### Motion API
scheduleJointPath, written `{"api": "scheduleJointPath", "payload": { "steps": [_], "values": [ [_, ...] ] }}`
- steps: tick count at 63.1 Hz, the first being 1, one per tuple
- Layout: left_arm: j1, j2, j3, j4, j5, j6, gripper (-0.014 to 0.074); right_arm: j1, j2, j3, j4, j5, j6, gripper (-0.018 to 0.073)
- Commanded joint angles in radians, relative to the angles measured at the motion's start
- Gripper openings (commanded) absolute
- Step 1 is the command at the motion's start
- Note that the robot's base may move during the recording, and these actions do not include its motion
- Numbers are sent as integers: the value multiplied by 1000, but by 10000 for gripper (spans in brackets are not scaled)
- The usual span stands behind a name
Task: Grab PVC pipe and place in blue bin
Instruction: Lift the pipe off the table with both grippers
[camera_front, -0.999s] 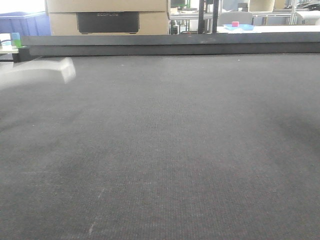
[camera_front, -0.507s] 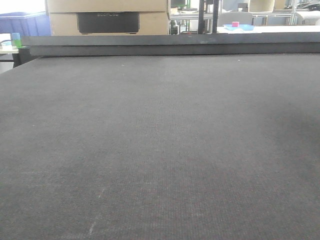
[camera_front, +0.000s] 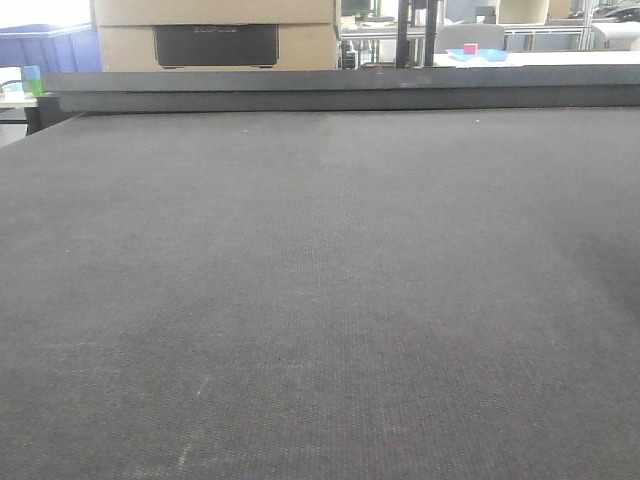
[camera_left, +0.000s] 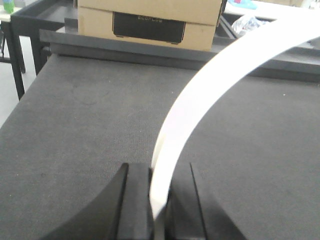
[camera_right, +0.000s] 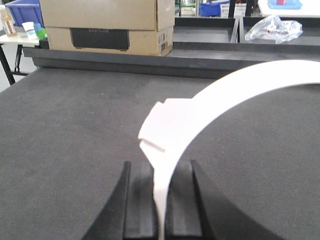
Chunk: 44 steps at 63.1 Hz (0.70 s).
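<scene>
**Pipe lifted clear of the front view, carry to the bin is under way**

The white blur that was crossing the left edge of the front view a second ago is no longer showing there, and the dark table (camera_front: 320, 300) is lying bare in that view. In the left wrist view, the left gripper (camera_left: 159, 186) is pinching the PVC pipe (camera_left: 200, 95) between its jaws, the arc sweeping up to the right above the mat. In the right wrist view, the right gripper (camera_right: 159, 186) is likewise clamping a white arc (camera_right: 210, 100) just below its squared end. Whether both are holding one piece cannot be told. The grab looks done and transport is going on. Next, the arms are needing to reach the blue bin (camera_front: 45, 45) beyond the table's far left corner, if that is the target, and open only above it.
</scene>
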Motion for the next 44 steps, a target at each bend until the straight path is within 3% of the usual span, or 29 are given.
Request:
{"api": "scheduleJointPath", "payload": {
  "steps": [1,16,44],
  "values": [
    [2,-40,9,-10,-35,0,-111,0,-29,1,-11,-48,-10,-168],
    [2,-75,9,-10,-110,0,-111,0,-45,-1,-11,-111,-10,-168],
    [2,-77,9,-6,-110,0,-111,0,-45,-1,-11,-107,-10,-168]
  ]
}}
